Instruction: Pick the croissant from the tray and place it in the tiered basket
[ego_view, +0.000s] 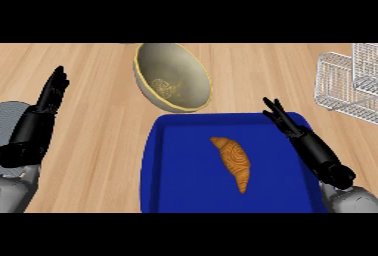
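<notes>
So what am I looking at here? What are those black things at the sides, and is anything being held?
You are seeing what a humanoid robot sees from its head, looking steeply down at a wooden counter. The black things are its two hands on grey forearms, coming in from the bottom edge. The left hand rests open at the left, fingers up, holding nothing. The right hand is also open and empty, its fingers straight, over the right side of a blue tray. A croissant lies on the tray, and neither hand touches it. Beyond the tray stands a pale bowl. At the top right is a wire basket, where the croissant is meant to go.
</notes>
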